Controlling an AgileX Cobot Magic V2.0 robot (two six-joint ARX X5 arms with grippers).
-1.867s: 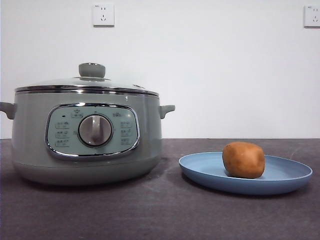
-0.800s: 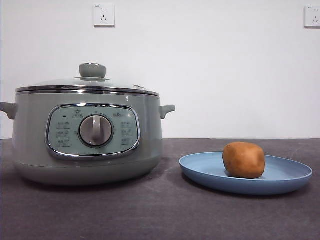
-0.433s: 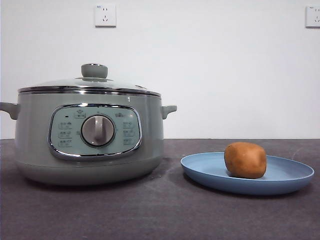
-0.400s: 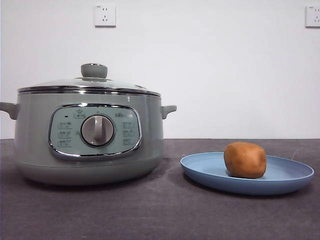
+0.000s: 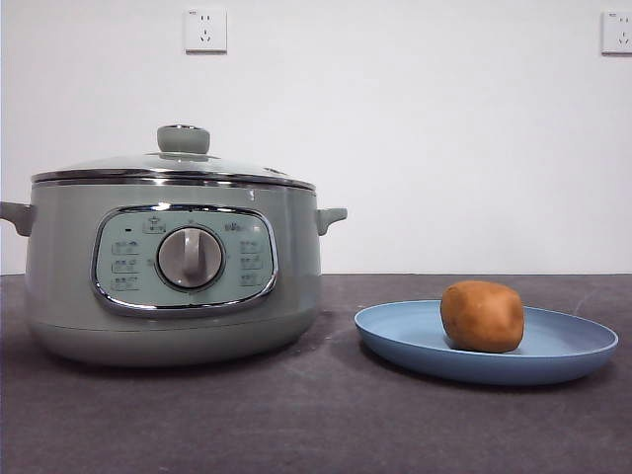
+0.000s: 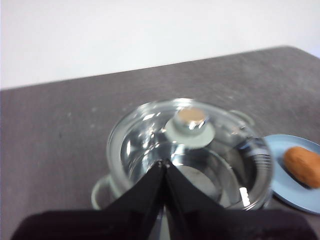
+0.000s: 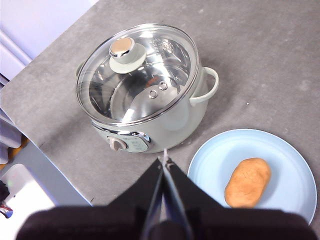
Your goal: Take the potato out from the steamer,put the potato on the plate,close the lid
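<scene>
The sage-green steamer (image 5: 173, 267) stands at the left of the front view with its glass lid (image 5: 168, 166) seated on it, knob up. The orange-brown potato (image 5: 482, 316) lies on the light-blue plate (image 5: 415, 341) to the steamer's right. Neither arm shows in the front view. My left gripper (image 6: 164, 164) is shut and empty, high above the steamer (image 6: 150, 165) and its lid (image 6: 192, 130). My right gripper (image 7: 165, 161) is shut and empty, high above the table between the steamer (image 7: 170, 120) and the plate (image 7: 295, 175), on which the potato (image 7: 247, 182) rests.
The table is dark grey (image 5: 316, 425) with a white wall behind carrying two sockets (image 5: 204, 30). In the right wrist view the table's edge (image 7: 45, 150) runs close to the steamer's panel side.
The whole front picture wobbles a few pixels sideways and back. The steamer, lid, plate and potato keep their places.
</scene>
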